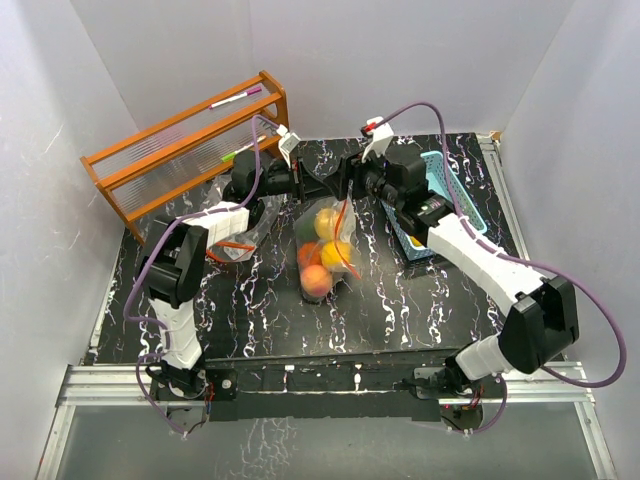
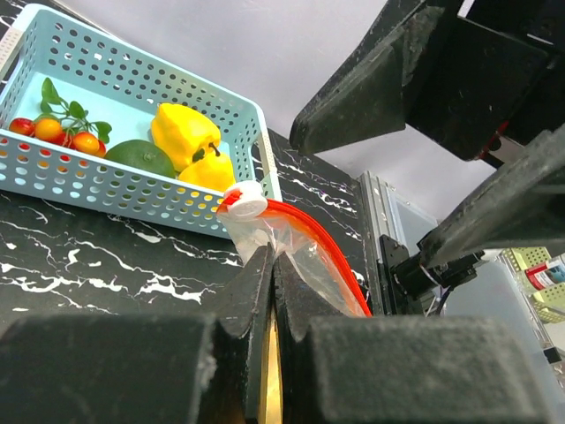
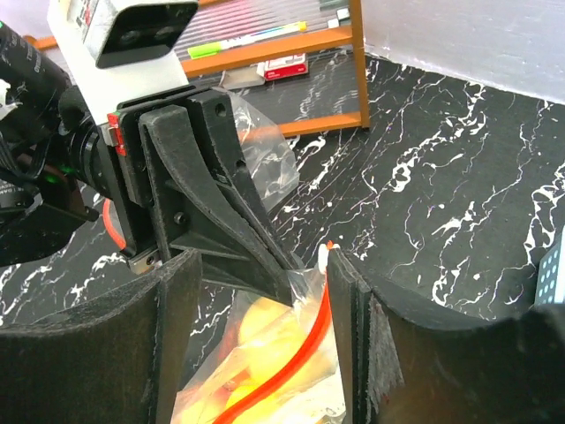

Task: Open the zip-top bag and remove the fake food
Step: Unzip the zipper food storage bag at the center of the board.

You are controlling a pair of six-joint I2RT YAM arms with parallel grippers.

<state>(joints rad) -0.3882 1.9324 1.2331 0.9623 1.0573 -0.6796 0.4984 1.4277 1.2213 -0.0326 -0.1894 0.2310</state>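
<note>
The fake food (image 1: 322,262) lies inside the zip-top bag (image 1: 325,225), in the middle of the black marbled table (image 1: 420,300). From above, yellow, orange and peach pieces show through the clear plastic. The right wrist camera shows yellow and red-orange pieces behind the film.

The left gripper (image 2: 269,283) has its two fingers pressed together on the top edge of the bag. Its own camera shows this best: the plastic comes out from between the fingers. The red zip strip (image 2: 322,256) runs away to the right, and the white slider (image 2: 247,199) sits at its upper end. The right gripper (image 3: 260,291) has its fingers well apart. The red strip passes between them, close to the right-hand finger, and the left gripper's fingertips reach into the same gap.

The left wrist view looks best into the light blue basket (image 2: 132,190). It holds a yellow pepper (image 2: 185,132), a green round fruit (image 2: 141,157) and small red and orange tomatoes (image 2: 62,134) on a leafy stem. From above, the basket stands at the right, partly under the right arm.

At the far left stands an orange rack (image 1: 190,150) with marker pens (image 1: 235,97) on it. A second clear bag (image 1: 240,232) lies beside the left arm.
</note>
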